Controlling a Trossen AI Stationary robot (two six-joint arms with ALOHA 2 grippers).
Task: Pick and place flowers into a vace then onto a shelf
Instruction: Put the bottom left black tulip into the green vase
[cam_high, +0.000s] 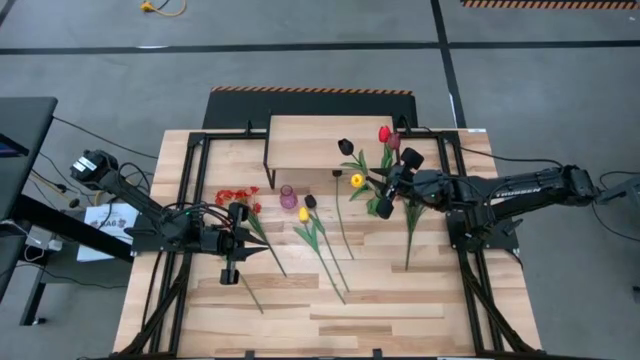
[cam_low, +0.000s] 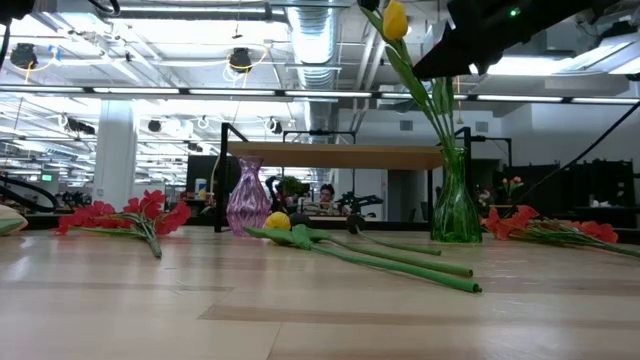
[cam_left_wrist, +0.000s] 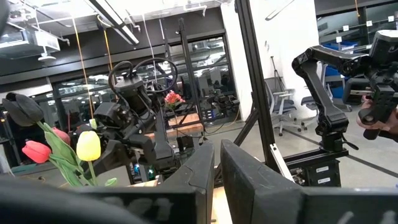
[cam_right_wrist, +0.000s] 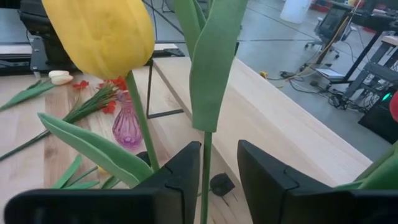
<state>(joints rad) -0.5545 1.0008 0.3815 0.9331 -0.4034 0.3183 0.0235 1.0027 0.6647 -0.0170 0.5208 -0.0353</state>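
A green glass vase (cam_low: 456, 205) stands on the table in front of the shelf (cam_high: 310, 143). It holds yellow (cam_high: 357, 181), red (cam_high: 384, 133) and dark tulips (cam_high: 345, 147). My right gripper (cam_right_wrist: 219, 168) hangs above the vase and is open. A green stem (cam_right_wrist: 206, 158) runs up between its fingers, beside the yellow tulip head (cam_right_wrist: 102, 31). My left gripper (cam_high: 255, 244) is shut and empty at the table's left. A small purple vase (cam_high: 288, 197) stands beside an orange-red spray (cam_high: 235, 196). Yellow (cam_high: 303, 214) and black tulips (cam_high: 310, 201) lie flat on the table.
Black frame rails (cam_high: 190, 200) run along both sides of the table. The shelf's thin black legs (cam_low: 222, 175) stand just behind the two vases. Another red spray (cam_low: 560, 230) lies to the right of the green vase. Bare planks (cam_high: 340, 310) stretch along the near edge.
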